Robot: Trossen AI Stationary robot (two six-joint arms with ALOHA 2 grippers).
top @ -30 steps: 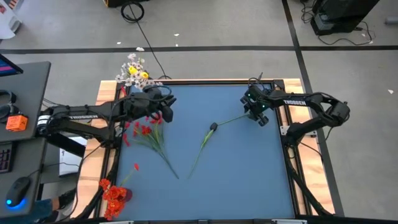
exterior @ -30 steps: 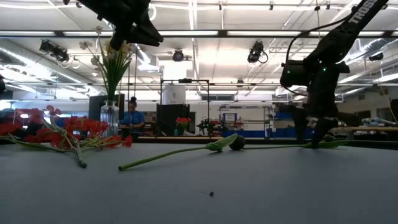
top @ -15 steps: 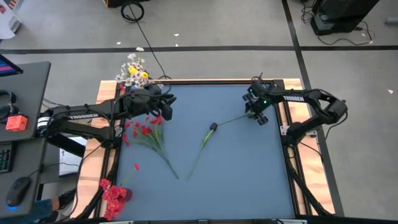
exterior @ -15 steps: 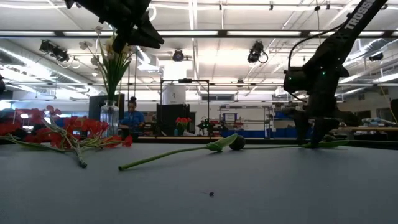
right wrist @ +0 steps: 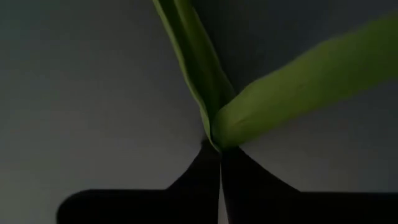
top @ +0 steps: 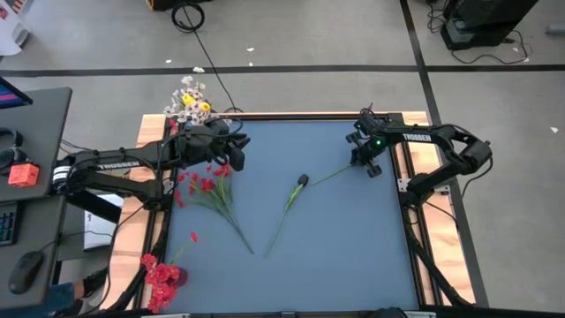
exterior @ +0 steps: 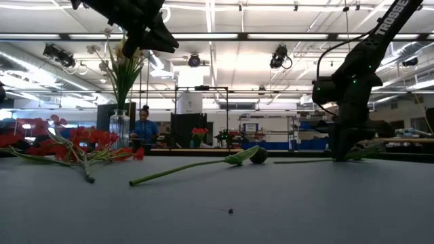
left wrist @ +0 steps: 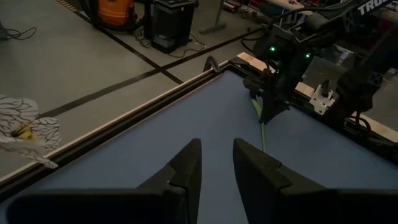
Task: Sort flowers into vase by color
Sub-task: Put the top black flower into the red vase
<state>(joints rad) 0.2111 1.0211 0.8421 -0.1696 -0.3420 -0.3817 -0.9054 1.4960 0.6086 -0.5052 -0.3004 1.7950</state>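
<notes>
Right gripper | my fingers clenched on green stem separate from dark-budded flower | left gripper slightly parted, holding nothing, above red flowers

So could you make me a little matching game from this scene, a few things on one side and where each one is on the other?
Things:
1. right gripper
2. left gripper
3. dark-budded flower
4. red flowers

Places or states:
A. lying loose in a bunch on the blue table, left side
B. shut on a separate green stem's end by the table's right edge
C. raised above the red bunch, holding nothing visible
D. bud lying near the table's middle

Pairs: 1-B, 2-C, 3-D, 4-A
</notes>
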